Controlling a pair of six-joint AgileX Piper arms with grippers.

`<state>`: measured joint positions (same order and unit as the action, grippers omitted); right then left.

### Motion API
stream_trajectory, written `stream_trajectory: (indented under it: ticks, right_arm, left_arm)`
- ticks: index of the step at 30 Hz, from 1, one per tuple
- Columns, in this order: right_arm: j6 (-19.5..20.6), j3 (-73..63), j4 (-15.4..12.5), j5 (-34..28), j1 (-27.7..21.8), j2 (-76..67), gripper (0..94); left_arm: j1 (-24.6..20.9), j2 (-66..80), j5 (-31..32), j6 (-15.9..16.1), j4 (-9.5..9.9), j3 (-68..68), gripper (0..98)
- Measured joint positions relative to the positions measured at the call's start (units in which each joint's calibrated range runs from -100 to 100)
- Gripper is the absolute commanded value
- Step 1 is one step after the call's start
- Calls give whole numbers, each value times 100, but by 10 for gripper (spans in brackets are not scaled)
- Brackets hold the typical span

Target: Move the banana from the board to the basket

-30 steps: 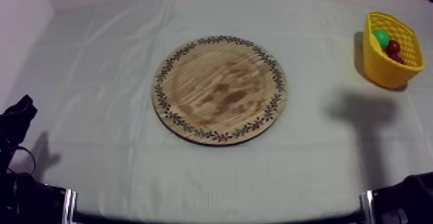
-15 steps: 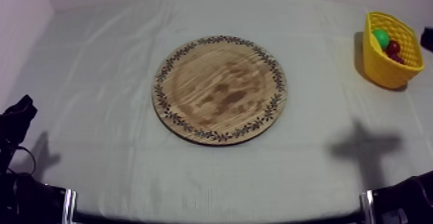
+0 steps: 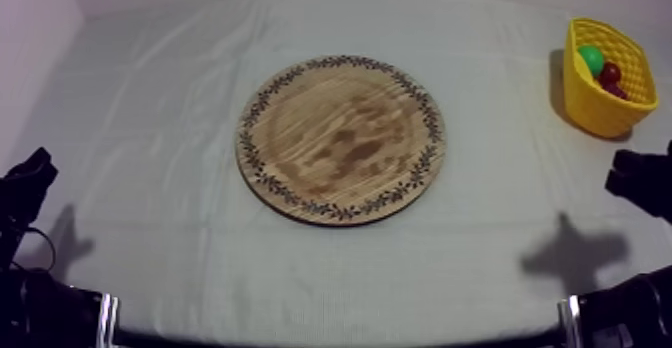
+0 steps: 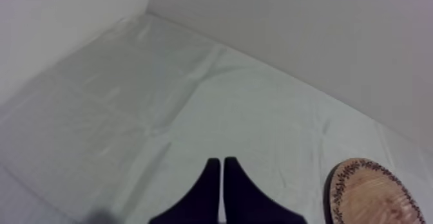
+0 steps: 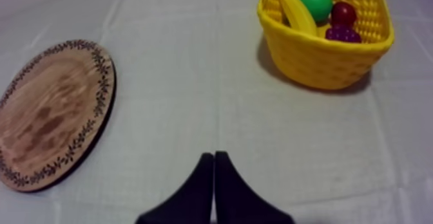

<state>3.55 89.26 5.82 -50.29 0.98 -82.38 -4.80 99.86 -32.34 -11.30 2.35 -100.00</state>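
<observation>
The yellow banana [image 5: 295, 12] lies inside the yellow basket [image 5: 322, 64], against its left wall, beside a green pear [image 5: 315, 0], a small red fruit [image 5: 343, 12] and purple grapes [image 5: 341, 33]. The round wooden board [image 3: 340, 139] at the table's middle is bare. My right gripper [image 5: 214, 156] is shut on nothing, hovering over the cloth between board [image 5: 48, 111] and basket. In the top view it [image 3: 640, 180] sits at the right edge, below the basket [image 3: 600, 114]. My left gripper [image 4: 222, 162] is shut and rests low at the left [image 3: 28, 187].
The grey-white cloth has shallow folds. The basket stands near the far right corner of the table. A pale wall rises behind the table, and the board's rim [image 4: 377, 194] lies off to the right of my left gripper.
My right arm has drawn back from the basket along the right edge toward the table's front; its shadow slid forward too. The left arm has not moved.
</observation>
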Motion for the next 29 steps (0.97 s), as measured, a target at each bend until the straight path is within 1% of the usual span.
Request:
stream_trajectory:
  ticks: [4,8,10,12,14,15,24,26,29]
  right_arm:
    - [-64,439,-22,95,-19,-355,2]
    - [-60,726,-47,446,-41,-612,3]
    - [-112,894,-218,768,-49,-713,3]
    - [-268,997,-495,1114,-41,-807,3]
    - [-452,1029,-678,1432,-32,-884,3]
    - [-516,1029,-718,1527,-32,-906,3]
    - [-1287,1048,-730,1609,-134,-1204,3]
    - [-1401,1048,-730,1588,-82,-1261,3]
    - [-1442,1048,-730,1577,62,-1316,3]
  left_arm:
    - [0,0,0,0,0,0,1]
    - [0,0,0,0,0,0,1]
    - [0,0,0,0,0,0,1]
    - [0,0,0,0,0,0,1]
    - [0,0,0,0,0,0,1]
    - [0,0,0,0,0,0,1]
    - [0,0,0,0,0,0,1]
    - [0,0,0,0,0,0,1]
    - [0,0,0,0,0,0,1]
